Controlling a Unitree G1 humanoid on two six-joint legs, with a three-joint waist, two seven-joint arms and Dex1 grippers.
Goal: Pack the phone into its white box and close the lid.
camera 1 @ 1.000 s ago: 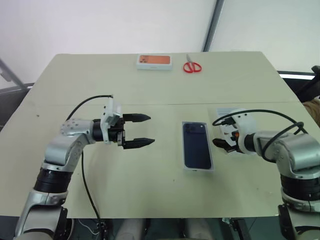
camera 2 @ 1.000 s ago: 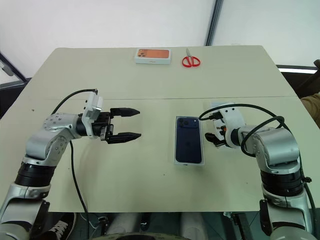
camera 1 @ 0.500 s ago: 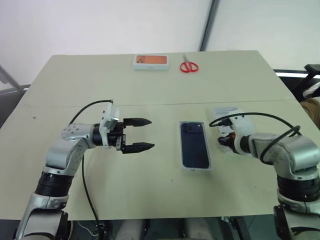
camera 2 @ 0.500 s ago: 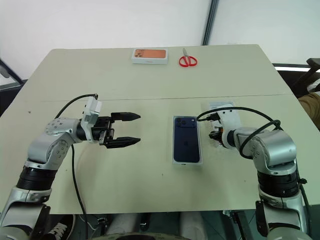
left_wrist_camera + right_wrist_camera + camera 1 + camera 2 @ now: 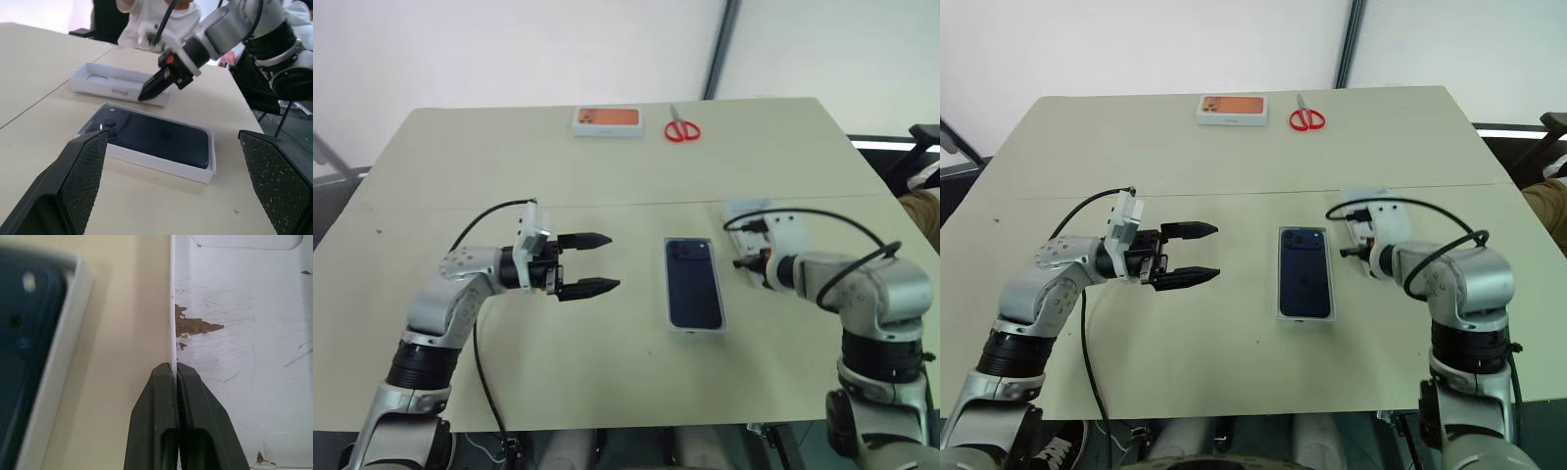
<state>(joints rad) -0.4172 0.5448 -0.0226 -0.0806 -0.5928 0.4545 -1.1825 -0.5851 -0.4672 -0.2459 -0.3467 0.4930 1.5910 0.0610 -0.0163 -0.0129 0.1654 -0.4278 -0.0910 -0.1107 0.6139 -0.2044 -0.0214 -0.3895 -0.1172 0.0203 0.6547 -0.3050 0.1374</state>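
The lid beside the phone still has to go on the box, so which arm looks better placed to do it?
The right. Its end effector is already pinched shut on the side wall of the lid, next to the white box holding the phone. The left end effector hangs open on the box's far side.

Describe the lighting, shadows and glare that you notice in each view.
Left eye view: soft, even light on the table, with no hard shadow under the left hand. Left wrist view: the phone has a dull sheen on its glossy back; the white box casts a thin shadow. Right wrist view: the lid is brightly lit, the right hand dark against it.
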